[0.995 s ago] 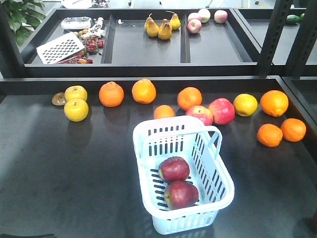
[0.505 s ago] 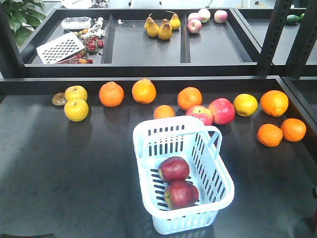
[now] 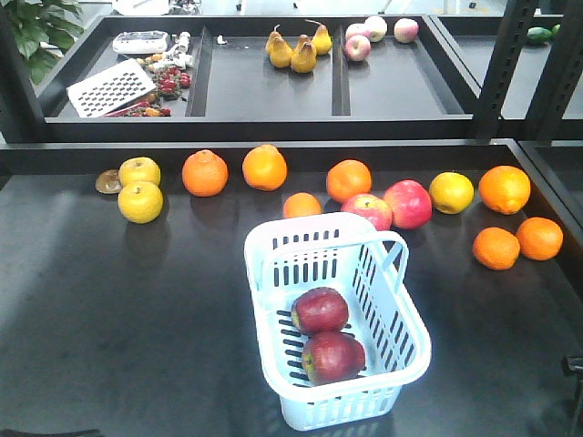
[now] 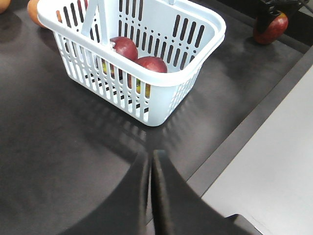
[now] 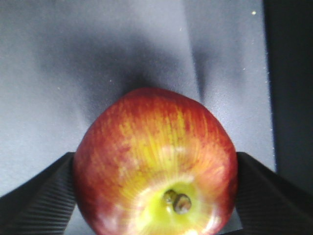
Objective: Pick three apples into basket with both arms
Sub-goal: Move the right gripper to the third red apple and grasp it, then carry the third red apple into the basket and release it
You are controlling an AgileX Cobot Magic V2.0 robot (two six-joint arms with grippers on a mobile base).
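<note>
A: Front view first. Basket (image 3: 337,319) sits mid-table w/ two dark red apples (image 3: 320,310) in it, one nearer the cam touching the other. Row of oranges (image 3: 205,173), yellow fruit and lighter pink-red apples (image 3: 407,203) behind it, none in play. Arms barely show, just a black bit at the lower right edge and another at the bottom left corner.

B: So the third apple isn't in that view?

A: No. Left wrist view: left gripper (image 4: 149,161) is empty, its two fingers pressed together, hanging over bare table just short of the basket's near corner. Both apples show thru the slots. Far top right, the third apple (image 4: 269,27) sits low by the table edge w/ a black part over it, probably the right arm's claw.

B: And right wrist?

A: Third apple fills the frame, stem end toward the cam, yellow-green patch round the stem. Right gripper (image 5: 156,196) has a finger (image 5: 34,196) tight against each side, so it's clamped on the apple. Can't tell if it's off the table yet.

B: Risks?

A: My read: the round, waxy skin could slip if the carry is fast. The upright handle and rim could catch the apple on a low approach. Dropping from height could bounce it off the two inside. Left arm near the basket may crowd the path.
</note>
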